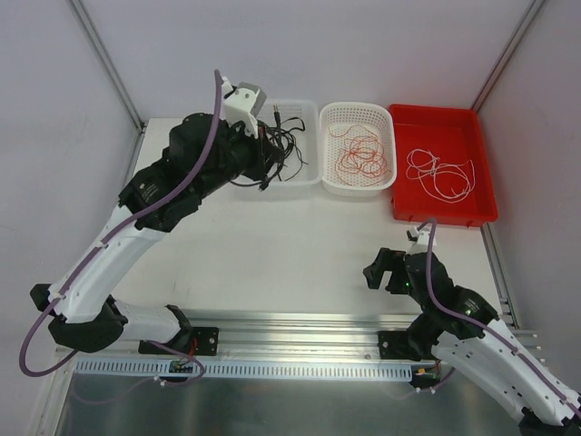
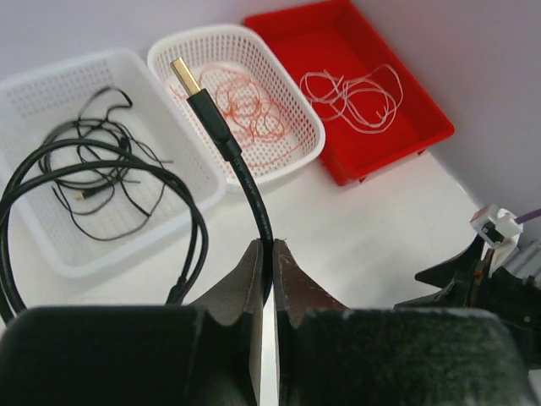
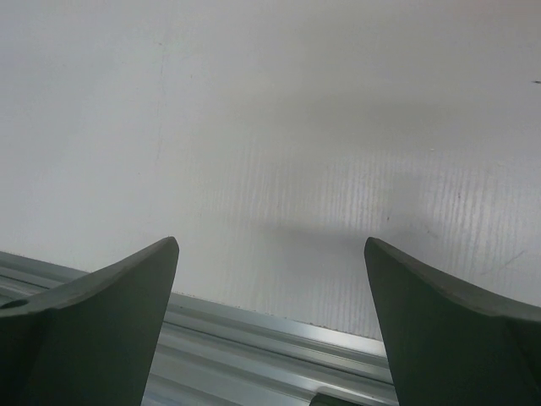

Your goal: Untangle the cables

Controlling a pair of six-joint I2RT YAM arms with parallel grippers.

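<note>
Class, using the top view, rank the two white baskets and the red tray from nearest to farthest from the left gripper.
1. Left white basket, far left, at the left gripper.
2. Middle white basket, centre.
3. Red tray, far right.

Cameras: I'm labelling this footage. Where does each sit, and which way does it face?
Top: above and behind, looking down on the table; both arms show.
Left wrist: raised, facing the baskets and tray over the shut left pincer gripping a black cable.
Right wrist: low, facing bare table and rail through the open right pincer.
Shared: top and left wrist both show baskets and tray.
</note>
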